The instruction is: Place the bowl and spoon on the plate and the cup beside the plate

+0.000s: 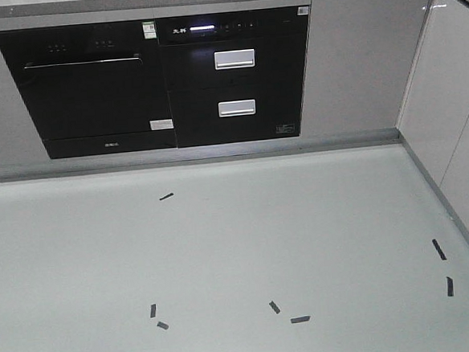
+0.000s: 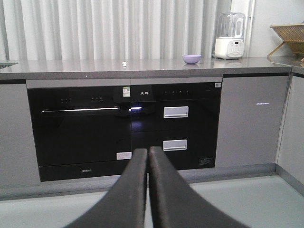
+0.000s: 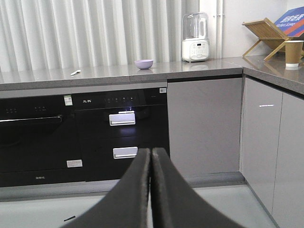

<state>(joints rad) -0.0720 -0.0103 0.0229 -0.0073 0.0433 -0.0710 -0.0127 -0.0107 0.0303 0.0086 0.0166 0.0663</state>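
Note:
A small lavender bowl sits on the grey countertop, also seen as the bowl in the right wrist view. A small pale spoon lies on the counter to the bowl's left, and shows as the spoon in the left wrist view. A brown paper cup stands on the side counter at the right. The plate is out of view. My left gripper is shut and empty, low, far from the counter. My right gripper is likewise shut and empty.
Black built-in appliances sit under the counter, with grey cabinet doors beside them. A white blender and a wooden rack stand on the counter. Black tape marks dot the pale floor. White curtains hang behind.

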